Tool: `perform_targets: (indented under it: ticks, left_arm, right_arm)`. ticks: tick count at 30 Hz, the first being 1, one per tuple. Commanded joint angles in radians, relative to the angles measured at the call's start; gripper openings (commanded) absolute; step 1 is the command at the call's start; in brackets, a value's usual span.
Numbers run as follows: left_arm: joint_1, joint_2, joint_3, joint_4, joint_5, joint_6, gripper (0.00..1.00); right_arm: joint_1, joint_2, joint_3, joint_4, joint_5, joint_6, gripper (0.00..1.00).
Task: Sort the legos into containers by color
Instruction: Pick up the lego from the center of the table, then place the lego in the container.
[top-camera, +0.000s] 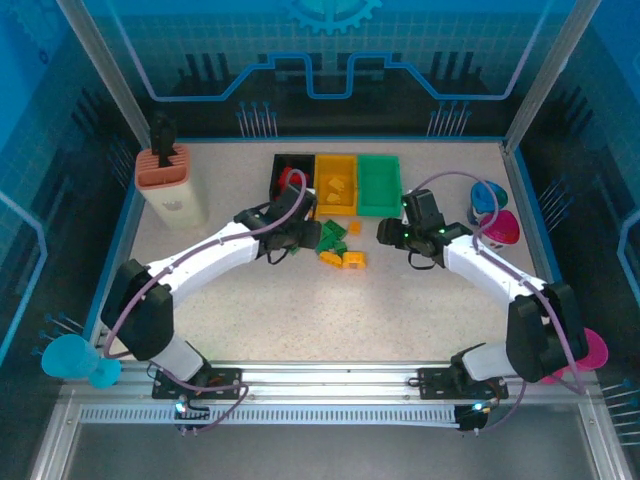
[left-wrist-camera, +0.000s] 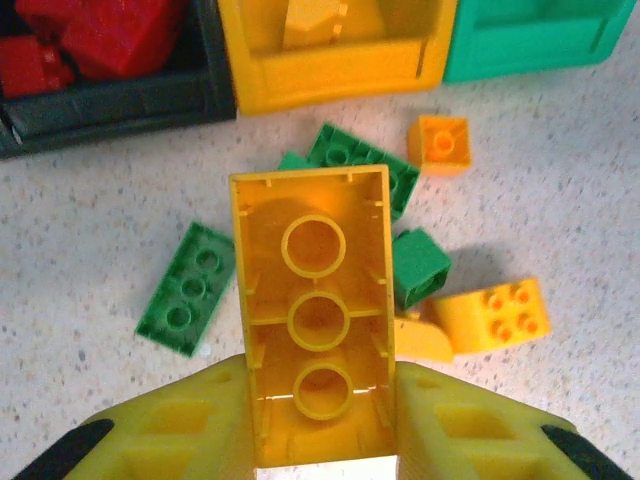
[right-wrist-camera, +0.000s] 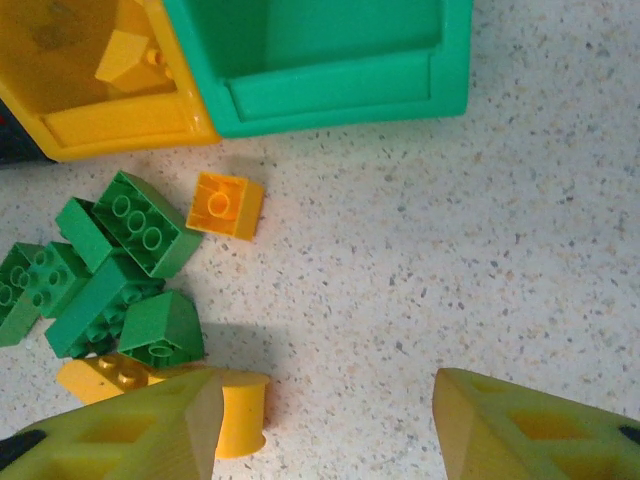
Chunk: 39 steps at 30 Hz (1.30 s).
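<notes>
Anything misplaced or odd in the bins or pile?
Nothing stands out. Red bricks sit in the black bin, yellow pieces in the yellow bin; unsorted green bricks and yellow bricks lie loose on the table.

**No legible writing in view**

No word, number or brand mark can be read on anything here. The one sign is a cyan gear emblem (top-camera: 331, 12) at the top of the back wall (top-camera: 330, 60), and no lettering can be made out on it. The hollow underside of the yellow lego (left-wrist-camera: 318, 310) shows plain tubes and ribs. Any marks on the studs of the other legos (right-wrist-camera: 130, 225) are too small to tell.
</notes>
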<state>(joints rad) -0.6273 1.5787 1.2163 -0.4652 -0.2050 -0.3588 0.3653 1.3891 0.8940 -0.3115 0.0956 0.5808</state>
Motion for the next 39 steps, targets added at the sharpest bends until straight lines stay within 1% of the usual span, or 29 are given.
perform_targets:
  ticks: [1, 5, 9, 15, 21, 29, 32, 33, 35, 37, 39]
  left_arm:
    - [0.021, 0.056, 0.085, 0.029, 0.014, 0.037, 0.34]
    - [0.032, 0.142, 0.190, 0.033, 0.037, 0.058, 0.33]
    - [0.052, 0.246, 0.303, 0.013, 0.037, 0.076, 0.33]
    - [0.082, 0.401, 0.492, -0.069, 0.041, 0.078, 0.34]
    - [0.101, 0.526, 0.645, -0.117, 0.036, 0.096, 0.34]
    - [0.126, 0.644, 0.804, -0.191, 0.018, 0.106, 0.35]
    - [0.132, 0.675, 0.864, -0.243, 0.027, 0.108, 0.40]
    - [0.132, 0.678, 0.879, -0.255, 0.030, 0.109, 0.44]
    - [0.132, 0.666, 0.886, -0.263, 0.032, 0.103, 0.59]
    - [0.130, 0.637, 0.875, -0.259, 0.037, 0.100, 0.69]
    - [0.130, 0.600, 0.854, -0.248, 0.042, 0.097, 0.72]
  right_arm:
    - [-0.009, -0.040, -0.049, 0.025, -0.016, 0.024, 0.58]
    - [-0.009, -0.074, -0.089, 0.022, -0.009, 0.025, 0.58]
    - [-0.010, -0.103, -0.127, 0.023, -0.003, 0.033, 0.58]
    - [-0.009, -0.120, -0.169, 0.033, -0.012, 0.052, 0.58]
    - [-0.004, -0.148, -0.215, 0.047, -0.022, 0.074, 0.58]
    - [-0.002, -0.191, -0.238, 0.031, -0.016, 0.074, 0.58]
    - [-0.002, -0.200, -0.248, 0.035, -0.025, 0.082, 0.58]
    - [0.000, -0.202, -0.253, 0.037, -0.027, 0.082, 0.58]
    - [0.002, -0.200, -0.256, 0.039, -0.028, 0.080, 0.58]
    - [0.003, -0.189, -0.256, 0.035, -0.031, 0.078, 0.58]
    - [0.005, -0.182, -0.256, 0.034, -0.037, 0.077, 0.58]
